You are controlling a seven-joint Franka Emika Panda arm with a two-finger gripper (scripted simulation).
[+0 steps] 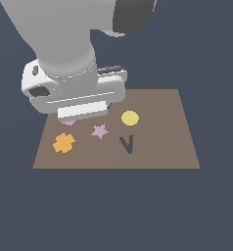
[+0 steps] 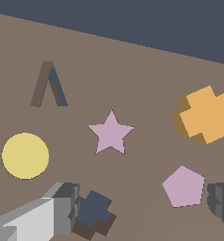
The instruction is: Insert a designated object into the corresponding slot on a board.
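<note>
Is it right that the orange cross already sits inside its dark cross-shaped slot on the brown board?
No. The orange cross lies on the brown board apart from the cross-shaped slot, which is unfilled, as the wrist view shows.

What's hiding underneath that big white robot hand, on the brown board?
Under the white gripper, the wrist view shows a dark cross-shaped cutout in the flat brown board and a pink pentagon piece. From the exterior view, the cutout is covered; only a pink sliver shows.
</note>
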